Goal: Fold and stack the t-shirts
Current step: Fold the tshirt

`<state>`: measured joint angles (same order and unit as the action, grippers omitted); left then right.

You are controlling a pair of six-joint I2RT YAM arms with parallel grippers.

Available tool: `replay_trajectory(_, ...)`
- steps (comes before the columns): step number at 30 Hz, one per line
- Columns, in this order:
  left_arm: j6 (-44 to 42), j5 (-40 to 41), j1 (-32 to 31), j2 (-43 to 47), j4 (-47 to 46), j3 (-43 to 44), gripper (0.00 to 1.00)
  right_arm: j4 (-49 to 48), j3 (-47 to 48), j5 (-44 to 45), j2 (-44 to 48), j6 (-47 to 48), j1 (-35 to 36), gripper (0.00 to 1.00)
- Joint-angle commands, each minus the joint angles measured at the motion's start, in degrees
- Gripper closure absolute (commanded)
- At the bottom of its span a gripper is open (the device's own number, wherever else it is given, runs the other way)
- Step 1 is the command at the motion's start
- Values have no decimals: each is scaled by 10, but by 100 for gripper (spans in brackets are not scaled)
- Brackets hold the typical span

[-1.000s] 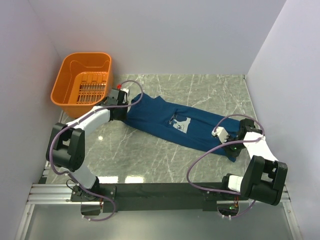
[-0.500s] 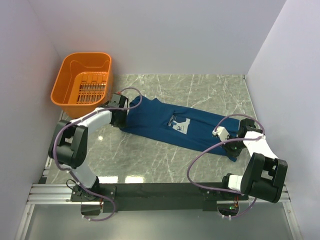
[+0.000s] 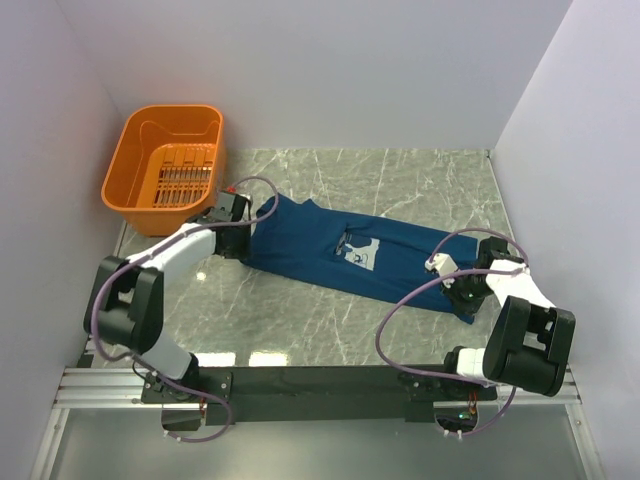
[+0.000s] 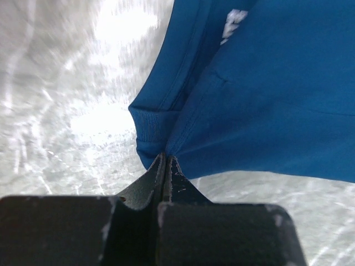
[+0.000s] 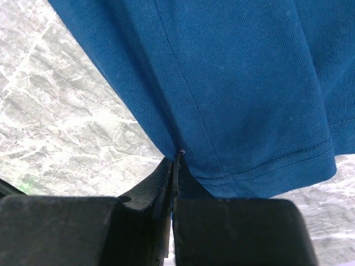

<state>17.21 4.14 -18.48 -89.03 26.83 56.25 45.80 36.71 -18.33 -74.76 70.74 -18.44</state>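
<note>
Left gripper (image 4: pixel 166 159) pinched shut on the t-shirt (image 3: pixel 310 240) by a ribbed edge, right gripper (image 5: pixel 176 158) clamped on its hem corner, t-shirt stretched between them across the marble table (image 3: pixel 300 320), pale chest print (image 3: pixel 362 253) too small to read, orange basket (image 3: pixel 165 160) far left.

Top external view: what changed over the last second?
The left gripper, shut on the left end of the dark navy-blue cotton t-shirt, shifted slightly toward the arm bases, drawing that end along; its elbow swung outward. Nothing was grabbed or released. The right gripper kept its pinch at the hem; the orange plastic basket stayed put.
</note>
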Motion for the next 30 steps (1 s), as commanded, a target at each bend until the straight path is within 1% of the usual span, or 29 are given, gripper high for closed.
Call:
replay_trajectory(1, 17, 1, 0, -25, 21, -8, 99, -5, 26, 14, -1, -3, -7, 98)
replay_trajectory(4, 39, 47, 1, -41, 31, -10, 99, -1, 31, 15, 0, 0, -8, 98)
replay_trajectory(6, 50, 64, 6, -54, 37, -6, 99, 3, 36, 14, -2, 2, -11, 98)
replay_trajectory(10, 63, 82, 16, -67, 41, -4, 99, 13, 46, 10, 1, 10, -15, 98)
replay_trajectory(13, 61, 69, 17, -67, 38, -3, 99, 34, 57, -7, 11, 21, -19, 97)
replay_trajectory(15, 56, 58, 17, -65, 36, -3, 99, 46, 63, -17, 14, 27, -19, 93)
replay_trajectory(16, 56, 54, 17, -64, 34, -3, 99, 53, 64, -16, 13, 29, -19, 87)
replay_trajectory(18, 53, 45, 17, -62, 34, 0, 99, 56, 64, -10, 6, 27, -19, 79)
replay_trajectory(19, 51, 42, 17, -62, 34, 0, 99, 66, 64, -4, 2, 33, -20, 70)
replay_trajectory(21, 49, 36, 17, -60, 33, 1, 99, 78, 65, -7, 7, 40, -28, 64)
replay_trajectory(22, 49, 34, 16, -58, 33, 0, 99, 99, 69, -20, 18, 48, -34, 59)
replay_trajectory(25, 48, 26, 16, -57, 31, 1, 99, 137, 100, -47, 29, 43, -56, 53)
replay_trajectory(30, 45, 9, 16, -64, 28, 1, 99, 134, 152, -81, -6, -20, -66, 53)
